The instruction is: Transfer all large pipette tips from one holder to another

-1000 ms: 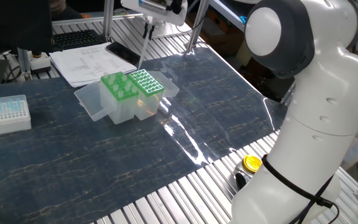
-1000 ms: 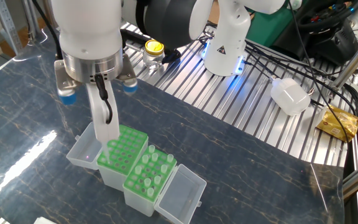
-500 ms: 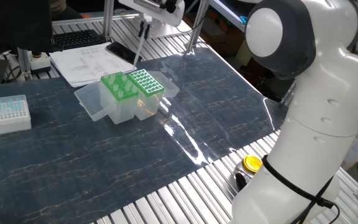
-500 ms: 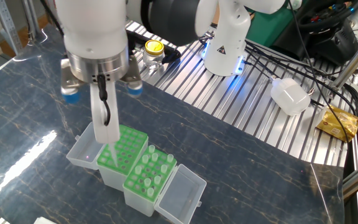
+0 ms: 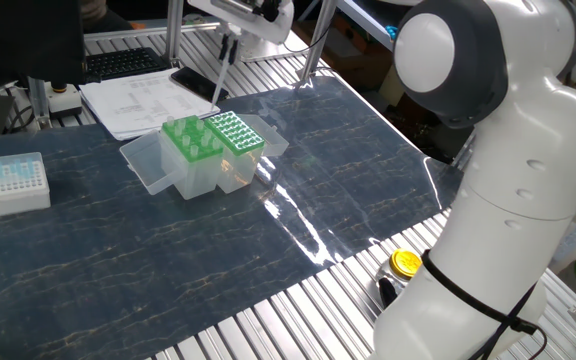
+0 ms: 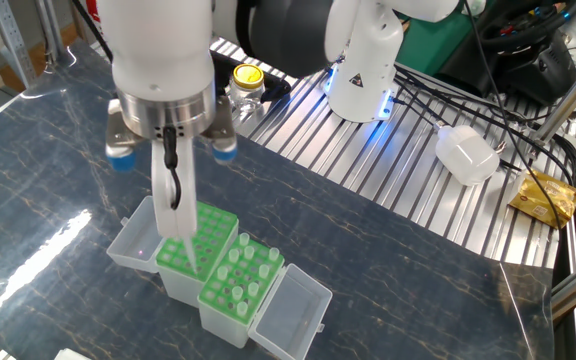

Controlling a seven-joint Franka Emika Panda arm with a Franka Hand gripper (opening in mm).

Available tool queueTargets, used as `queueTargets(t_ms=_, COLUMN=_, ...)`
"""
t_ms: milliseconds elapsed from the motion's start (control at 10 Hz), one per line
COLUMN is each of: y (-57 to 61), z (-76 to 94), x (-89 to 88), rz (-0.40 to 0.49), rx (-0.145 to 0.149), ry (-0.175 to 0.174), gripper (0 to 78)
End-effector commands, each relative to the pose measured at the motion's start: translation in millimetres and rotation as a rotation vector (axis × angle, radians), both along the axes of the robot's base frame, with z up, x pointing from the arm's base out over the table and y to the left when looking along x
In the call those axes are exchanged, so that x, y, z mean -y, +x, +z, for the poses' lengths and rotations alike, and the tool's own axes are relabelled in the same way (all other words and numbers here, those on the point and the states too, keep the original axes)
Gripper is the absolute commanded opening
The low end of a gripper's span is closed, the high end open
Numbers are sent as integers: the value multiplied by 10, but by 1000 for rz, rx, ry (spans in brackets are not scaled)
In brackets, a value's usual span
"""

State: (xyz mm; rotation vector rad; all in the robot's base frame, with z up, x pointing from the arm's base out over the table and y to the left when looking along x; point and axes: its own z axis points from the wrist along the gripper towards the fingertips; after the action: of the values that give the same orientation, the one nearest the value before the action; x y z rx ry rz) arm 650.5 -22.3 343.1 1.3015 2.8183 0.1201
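Over on the left of the table sits the small white box [image 5: 10, 183] of short bluish tips, well apart from the action and no part of this job. Next along, the two green racks stand side by side, touching, each with a clear lid folded out flat on its outer side. The near rack [image 6: 241, 287] holds the large pipette tips [image 6: 250, 265], their round collars standing proud of the holes, while the far rack [image 6: 198, 238] looks empty from here. The gripper [image 6: 175, 205] hangs right above that far rack, its long white fingers [image 6: 171, 190] drawn close together, and a clear tip is pinched between them; its point shows below the fingers. With a tip there, the call is to stay dead vertical, line up over one hole and come down slowly, letting go only when the collar seats. Watch the edges: the open lid [image 6: 136, 242] lies just beside the fingers, and the loaded rack is just on the other side, so any sideways drift risks knocking collars. To the right, the dark mat [image 5: 348, 160] is open, good room for swinging clear, with the yellow-capped jar [image 5: 404, 264] down at the table's rim beside the robot's base [image 5: 488, 200].
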Motion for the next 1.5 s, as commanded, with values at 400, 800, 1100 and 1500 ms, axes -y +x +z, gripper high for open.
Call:
queueTargets(t_ms=400, y=75, z=12, x=-290, rz=-123, rx=15, ry=19, gripper=11)
queueTargets(t_ms=800, y=89, z=-34, x=-359, rz=-108, rx=16, ry=-3, gripper=11)
queueTargets(t_ms=1100, y=100, z=-65, x=-382, rz=-102, rx=18, ry=-17, gripper=11)
queueTargets(t_ms=1500, y=67, z=-150, x=-398, rz=-96, rx=25, ry=-19, gripper=11)
